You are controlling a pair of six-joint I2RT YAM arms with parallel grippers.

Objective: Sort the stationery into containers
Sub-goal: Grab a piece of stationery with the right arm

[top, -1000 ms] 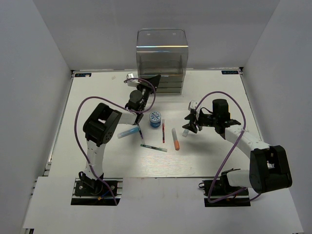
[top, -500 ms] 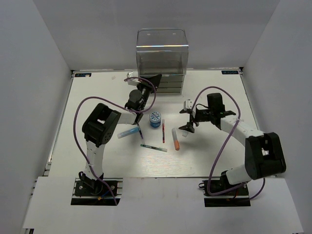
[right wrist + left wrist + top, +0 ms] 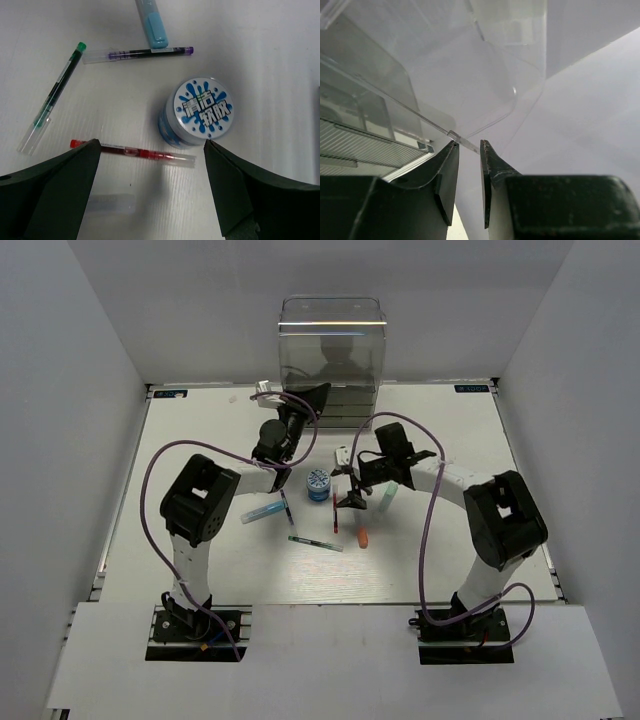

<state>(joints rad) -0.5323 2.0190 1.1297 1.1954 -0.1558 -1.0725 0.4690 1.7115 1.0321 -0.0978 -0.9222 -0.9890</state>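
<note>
The clear organiser [image 3: 331, 350] stands at the back centre on grey drawers. My left gripper [image 3: 312, 398] is at the middle of its lower edge, jaws nearly closed on a thin tab of its clear flap [image 3: 464, 142]. My right gripper [image 3: 348, 483] is wide open just above the red pen [image 3: 132, 151], one finger at each end, with the tub of cleaning gel right beside it. The tub of cleaning gel, light-blue marker [image 3: 262, 511], dark pen [image 3: 287, 506], green pen [image 3: 315, 543], orange marker [image 3: 362, 538] and pale-green marker [image 3: 386, 497] lie on the table.
The right wrist view also shows the green pen [image 3: 55, 95], dark pen [image 3: 137, 51] and light-blue marker [image 3: 152, 22] beyond the red pen. White walls close in the table [image 3: 480, 540] on three sides. The grey drawers [image 3: 355, 145] sit beside my left fingers.
My right gripper has swung left from the right side to the table's centre, over the red pen. My left gripper rose slightly and the organiser's clear top shifted.
</note>
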